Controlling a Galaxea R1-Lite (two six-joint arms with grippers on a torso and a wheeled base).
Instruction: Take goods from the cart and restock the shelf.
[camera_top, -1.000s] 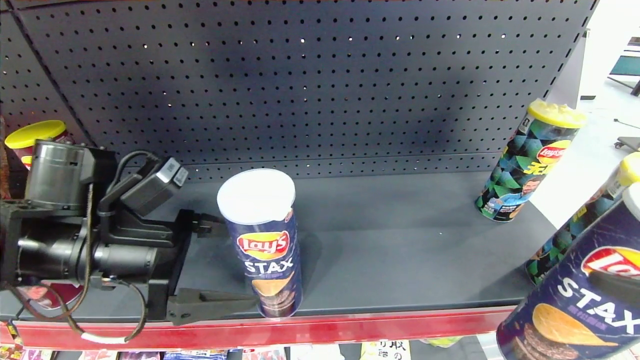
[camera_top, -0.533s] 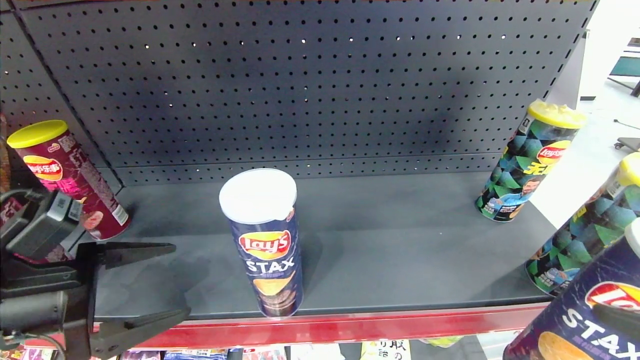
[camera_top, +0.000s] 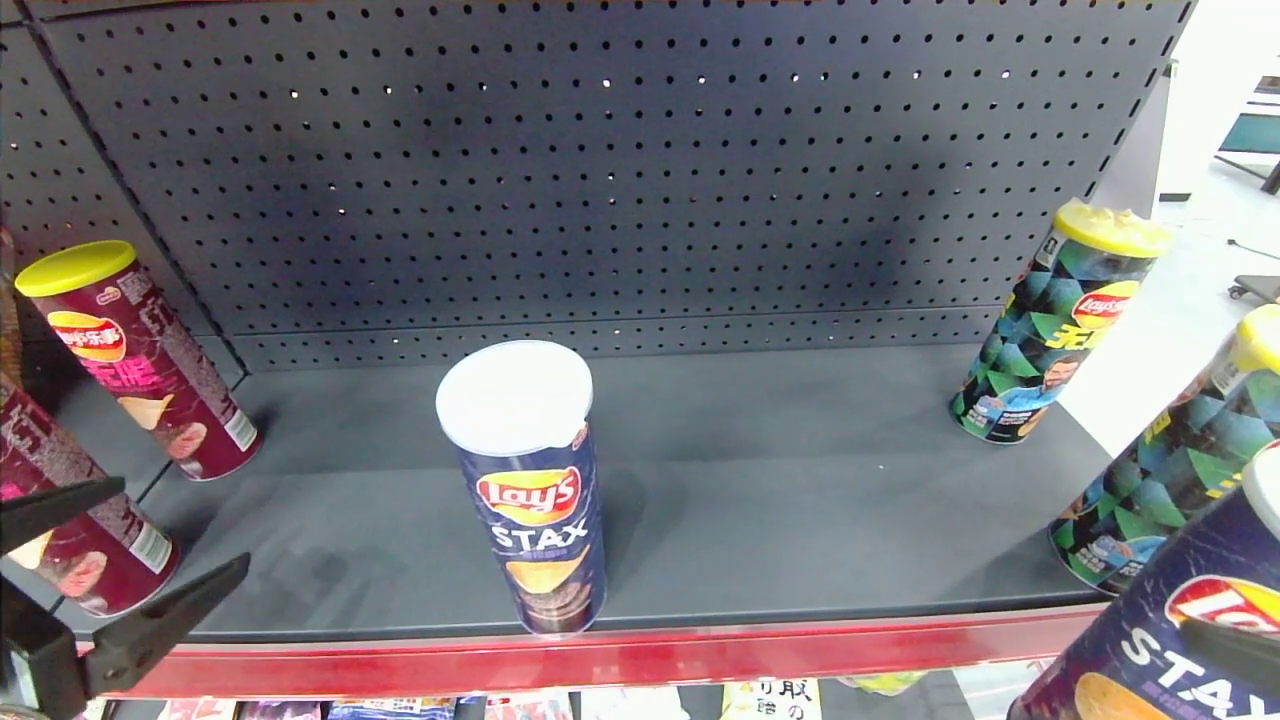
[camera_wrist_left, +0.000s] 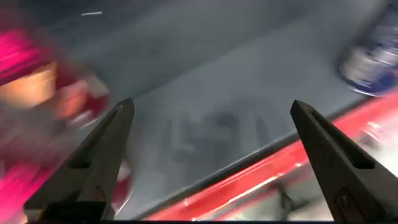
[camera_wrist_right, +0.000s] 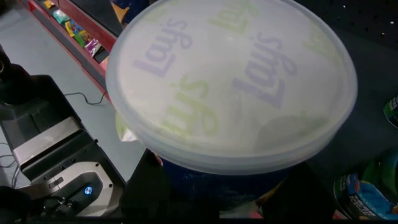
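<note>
A blue chips can (camera_top: 525, 490) with a white lid stands upright near the front of the grey shelf (camera_top: 800, 500), with nothing touching it. My left gripper (camera_top: 185, 520) is open at the shelf's front left corner, well left of that can; its fingers (camera_wrist_left: 93, 168) spread wide over the shelf's red front edge (camera_wrist_left: 249, 180). My right gripper (camera_top: 1215, 640) is shut on a second blue chips can (camera_top: 1150, 620), held low at the right, in front of the shelf. Its white lid (camera_wrist_right: 230, 87) faces the right wrist camera.
Two maroon cans (camera_top: 140, 350) (camera_top: 70, 520) with yellow lids stand at the shelf's left end. Two green-patterned cans (camera_top: 1060, 320) (camera_top: 1160, 470) stand at the right end. A pegboard wall (camera_top: 600, 180) closes the back. Bare shelf lies between the middle can and the right cans.
My left gripper has let go of the middle blue can and drawn back left and forward, uncovering the maroon cans. The can stays standing. The right-hand can has sunk slightly.
</note>
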